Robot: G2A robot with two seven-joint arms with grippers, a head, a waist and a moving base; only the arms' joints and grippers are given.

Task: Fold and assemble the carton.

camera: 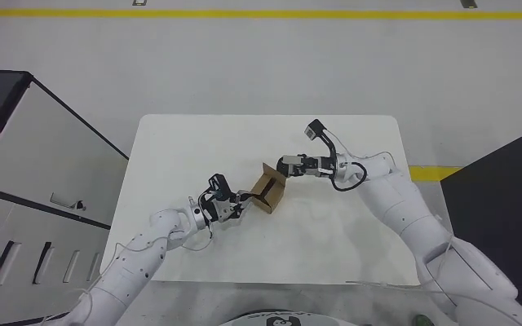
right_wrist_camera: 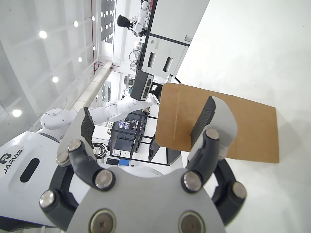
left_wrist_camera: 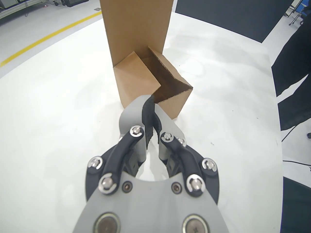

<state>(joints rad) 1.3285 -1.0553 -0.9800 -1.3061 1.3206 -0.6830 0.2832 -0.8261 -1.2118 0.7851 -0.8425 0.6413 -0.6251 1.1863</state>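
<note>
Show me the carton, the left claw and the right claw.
carton (left_wrist_camera: 136, 37), left wrist view, on its tall upright panel.
left claw (left_wrist_camera: 150, 105), left wrist view, at its closed fingertips.
right claw (right_wrist_camera: 147, 120), right wrist view, midway between its open fingertips.

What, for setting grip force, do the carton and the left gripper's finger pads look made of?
Carton: brown corrugated cardboard, matte and uncoated; wavy fluting shows along its cut rim. Finger pads: black, dull, finely ribbed, probably rubber or a similar soft polymer; the look alone cannot settle which.
</note>
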